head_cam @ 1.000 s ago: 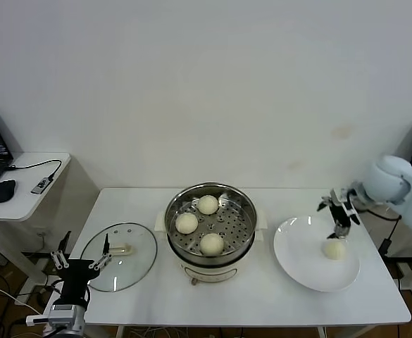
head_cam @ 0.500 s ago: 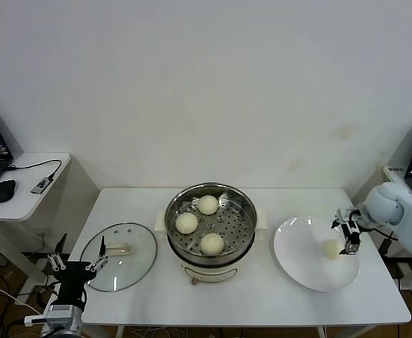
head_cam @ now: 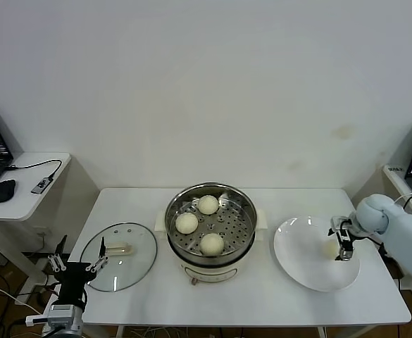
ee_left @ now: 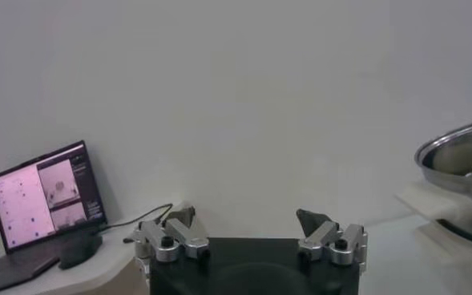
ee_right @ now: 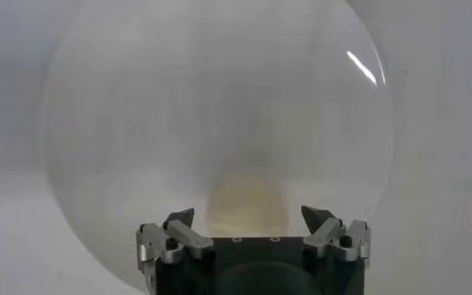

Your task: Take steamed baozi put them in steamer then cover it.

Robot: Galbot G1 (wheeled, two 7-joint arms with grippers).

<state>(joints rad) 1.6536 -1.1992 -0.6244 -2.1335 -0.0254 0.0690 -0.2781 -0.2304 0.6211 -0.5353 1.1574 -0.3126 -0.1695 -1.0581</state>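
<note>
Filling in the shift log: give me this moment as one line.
steamer: three baozi in, uncovered | cover: on table | right gripper: jaws open around last baozi on plate | left gripper: parked, open

Four baozi showed in all: three in the one steamer (head_cam: pixel 210 224), at (head_cam: pixel 207 204), (head_cam: pixel 186 222) and (head_cam: pixel 211 243), and one (head_cam: pixel 330 248) on the single plate (head_cam: pixel 306 264). One cover (head_cam: pixel 119 256) lay flat. Two grippers showed, left (head_cam: pixel 78 266) and right (head_cam: pixel 341 240).
</note>
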